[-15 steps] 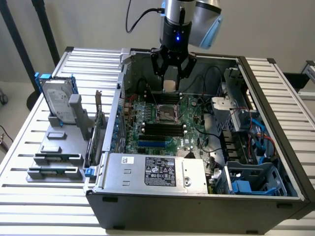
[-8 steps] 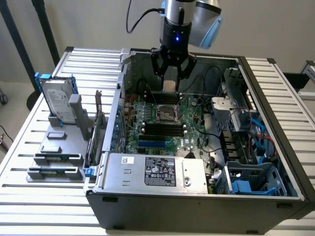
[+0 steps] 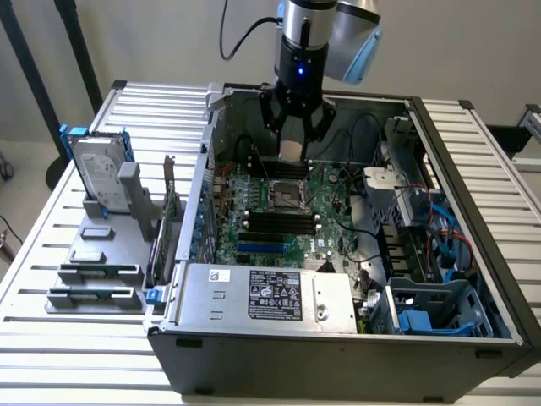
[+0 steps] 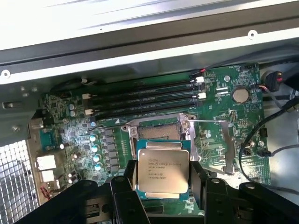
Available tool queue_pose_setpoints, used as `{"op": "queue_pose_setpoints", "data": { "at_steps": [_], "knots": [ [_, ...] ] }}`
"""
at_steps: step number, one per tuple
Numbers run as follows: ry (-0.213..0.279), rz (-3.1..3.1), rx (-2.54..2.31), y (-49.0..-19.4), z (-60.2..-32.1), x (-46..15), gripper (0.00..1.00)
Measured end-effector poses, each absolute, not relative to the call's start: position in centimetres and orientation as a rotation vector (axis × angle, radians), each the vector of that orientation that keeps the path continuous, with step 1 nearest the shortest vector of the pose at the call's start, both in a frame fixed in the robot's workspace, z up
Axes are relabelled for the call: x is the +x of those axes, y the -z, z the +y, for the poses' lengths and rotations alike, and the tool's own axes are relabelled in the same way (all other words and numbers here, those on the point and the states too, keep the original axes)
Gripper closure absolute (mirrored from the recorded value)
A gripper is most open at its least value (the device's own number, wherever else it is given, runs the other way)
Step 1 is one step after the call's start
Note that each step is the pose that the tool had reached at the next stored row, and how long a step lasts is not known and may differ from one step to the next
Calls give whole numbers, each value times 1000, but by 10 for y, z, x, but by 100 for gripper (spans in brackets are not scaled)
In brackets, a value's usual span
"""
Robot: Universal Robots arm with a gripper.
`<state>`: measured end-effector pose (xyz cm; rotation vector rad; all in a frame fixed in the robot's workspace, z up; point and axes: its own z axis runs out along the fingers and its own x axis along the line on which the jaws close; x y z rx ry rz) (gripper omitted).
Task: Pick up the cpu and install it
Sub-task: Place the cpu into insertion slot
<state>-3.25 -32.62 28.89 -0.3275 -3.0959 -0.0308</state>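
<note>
The cpu (image 4: pixel 162 170), a small square chip with a shiny silver top and printed text, sits clamped between my gripper's (image 4: pixel 163 181) black fingers (image 4: pixel 132 176). In the exterior view my gripper (image 3: pixel 293 145) hangs inside the open computer case with the cpu (image 3: pixel 292 149) in it, a little above the motherboard. The open cpu socket (image 4: pixel 158 133) with its metal frame lies just beyond the chip on the green board. In the exterior view the socket (image 3: pixel 287 196) is just below and in front of the gripper.
Black memory slots (image 3: pixel 275 222) run beside the socket. The case walls (image 3: pixel 423 118), drive cage and cables (image 3: pixel 423 228) crowd the exterior view's right. A power supply (image 3: pixel 270 296) fills the front. Outside, a grey rack holds a hard drive (image 3: pixel 100 173) and memory sticks (image 3: pixel 93 296).
</note>
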Motion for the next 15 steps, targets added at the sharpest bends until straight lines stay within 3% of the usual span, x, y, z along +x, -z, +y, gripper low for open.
{"op": "queue_pose_setpoints", "data": {
  "at_steps": [15],
  "knots": [
    [36, -3024, -746, -276, -326, -32, 45]
  ]
}}
